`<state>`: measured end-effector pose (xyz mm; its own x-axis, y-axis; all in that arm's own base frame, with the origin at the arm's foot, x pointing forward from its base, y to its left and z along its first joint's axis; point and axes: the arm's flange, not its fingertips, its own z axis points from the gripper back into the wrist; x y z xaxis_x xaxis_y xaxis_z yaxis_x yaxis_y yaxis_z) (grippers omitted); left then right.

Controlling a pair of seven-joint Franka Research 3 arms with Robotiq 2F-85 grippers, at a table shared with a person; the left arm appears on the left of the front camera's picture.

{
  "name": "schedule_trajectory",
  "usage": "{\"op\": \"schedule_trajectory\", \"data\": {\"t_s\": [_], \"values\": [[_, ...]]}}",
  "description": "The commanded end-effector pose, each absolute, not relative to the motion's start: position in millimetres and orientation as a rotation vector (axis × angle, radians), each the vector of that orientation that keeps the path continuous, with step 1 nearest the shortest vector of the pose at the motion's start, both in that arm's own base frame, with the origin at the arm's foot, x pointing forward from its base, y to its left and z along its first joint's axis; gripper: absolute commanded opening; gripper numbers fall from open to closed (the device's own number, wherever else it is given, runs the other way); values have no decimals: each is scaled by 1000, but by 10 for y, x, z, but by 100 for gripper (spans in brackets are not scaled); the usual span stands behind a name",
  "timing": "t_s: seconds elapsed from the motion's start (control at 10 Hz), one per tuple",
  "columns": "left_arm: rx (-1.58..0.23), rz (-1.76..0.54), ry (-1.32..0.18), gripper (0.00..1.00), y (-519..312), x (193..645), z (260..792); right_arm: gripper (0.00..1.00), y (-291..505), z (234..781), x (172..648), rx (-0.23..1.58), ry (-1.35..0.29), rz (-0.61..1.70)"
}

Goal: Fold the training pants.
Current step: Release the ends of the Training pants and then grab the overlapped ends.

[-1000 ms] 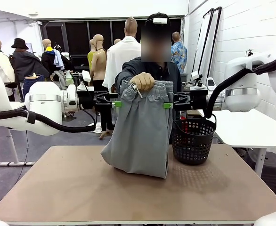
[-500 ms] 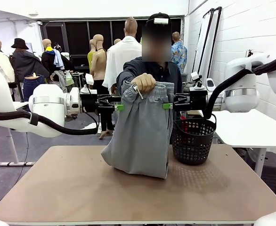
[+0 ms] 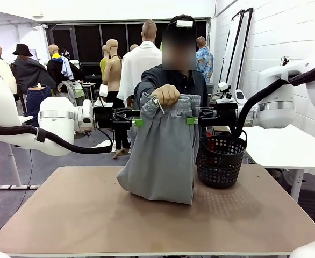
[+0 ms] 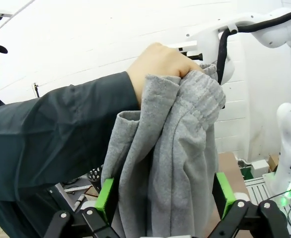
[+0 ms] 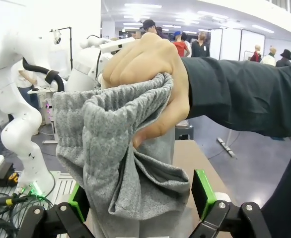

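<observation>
A person's hand [image 3: 165,94] holds the light grey training pants [image 3: 160,156] up by the bunched waistband, and their lower end rests on the table [image 3: 82,220]. My left gripper [image 3: 138,122] is level with the upper part of the pants at their left edge, and my right gripper [image 3: 192,120] is at their right edge. In the left wrist view, my left gripper [image 4: 165,196] stands open with the grey fabric [image 4: 180,148] hanging between its green pads [image 4: 106,197]. In the right wrist view, my right gripper [image 5: 140,197] is also open around the fabric [image 5: 120,148] below the hand [image 5: 145,74].
A black mesh basket [image 3: 219,161] stands on the table just right of the pants, under my right arm. The person stands behind the far edge of the table. The near half of the brown tabletop is bare.
My left gripper has moved a little to the right, up to the left edge of the pants. The right gripper and the person's hand have barely moved.
</observation>
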<state>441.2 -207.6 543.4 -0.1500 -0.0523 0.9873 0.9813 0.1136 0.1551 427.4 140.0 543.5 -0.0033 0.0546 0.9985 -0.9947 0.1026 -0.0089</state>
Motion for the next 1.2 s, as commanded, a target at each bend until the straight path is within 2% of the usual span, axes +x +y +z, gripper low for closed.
{"op": "schedule_trajectory", "data": {"t_s": [0.0,0.5,1.1], "values": [[-1045,-1297,-1264,100,-2010,4489,5505,100,1321,5444,4254,1102,-1173,1187],[-1077,-1357,-1171,100,-2072,4488,5502,100,1287,5435,4158,1130,-1101,1250],[-1116,-1375,-1137,100,-2206,4430,5462,100,1438,5401,4019,1168,-1094,1249]]}}
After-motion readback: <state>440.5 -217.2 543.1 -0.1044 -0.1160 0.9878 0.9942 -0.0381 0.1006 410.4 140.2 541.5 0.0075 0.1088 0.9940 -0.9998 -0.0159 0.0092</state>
